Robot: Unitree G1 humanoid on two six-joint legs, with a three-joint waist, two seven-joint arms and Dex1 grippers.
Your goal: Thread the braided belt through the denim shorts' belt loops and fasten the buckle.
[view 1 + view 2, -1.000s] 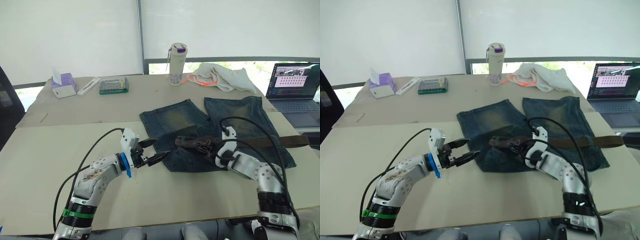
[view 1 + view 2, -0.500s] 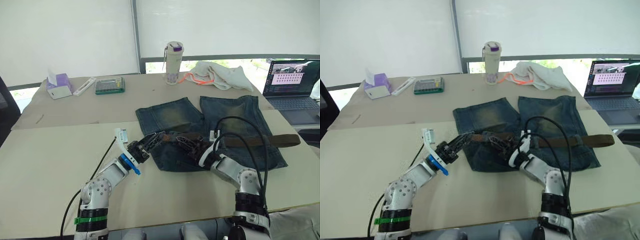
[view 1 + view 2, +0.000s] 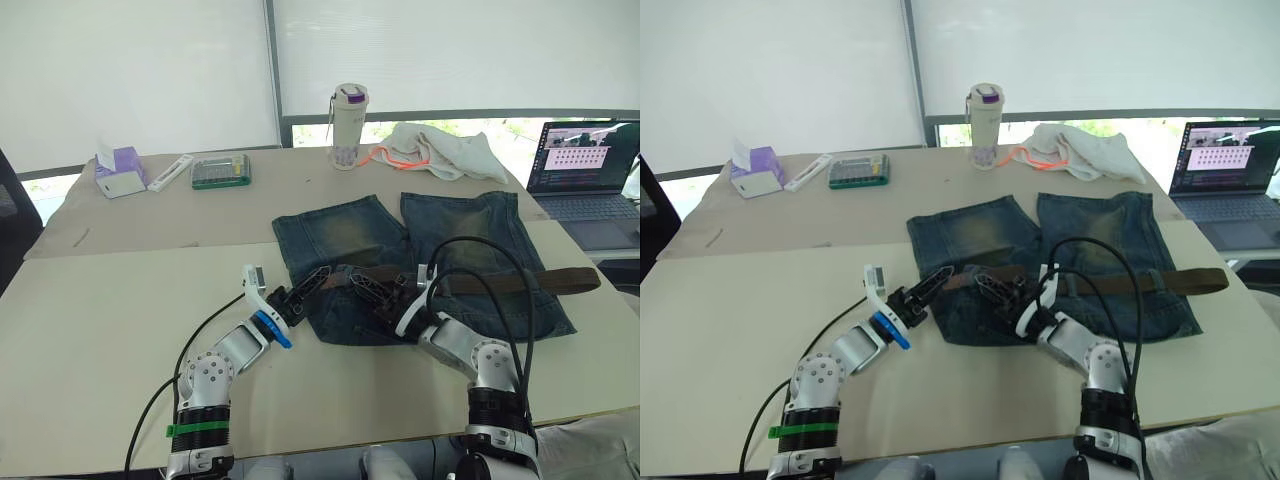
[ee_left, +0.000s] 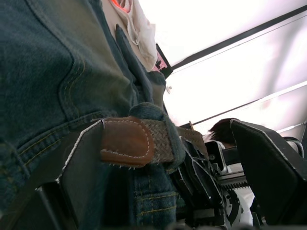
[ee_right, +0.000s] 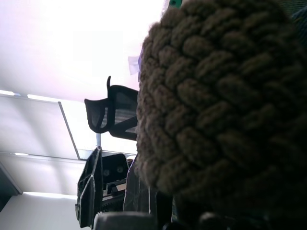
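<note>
The denim shorts (image 3: 350, 235) lie flat on the table, waistband nearest me. The braided belt (image 3: 500, 283) runs along the waistband from the right edge toward the middle. In the left wrist view its brown leather tip (image 4: 127, 141) pokes out of a denim belt loop (image 4: 154, 114). My left gripper (image 3: 315, 283) is open, one finger on each side of that tip. Just to the right, my right gripper (image 3: 385, 295) is shut on the belt, whose weave (image 5: 216, 105) sits close in the right wrist view. I cannot make out the buckle.
At the far side of the table (image 3: 100, 300) stand a tissue box (image 3: 120, 172), a green case (image 3: 220, 172), a bottle (image 3: 348, 127) and a cream cloth (image 3: 440, 155). A laptop (image 3: 585, 175) sits at the right. Black cables arch over both arms.
My left gripper has turned and moved slightly from the shorts' left edge, now straddling the belt tip. The right gripper stayed on the belt. The camera shifted.
</note>
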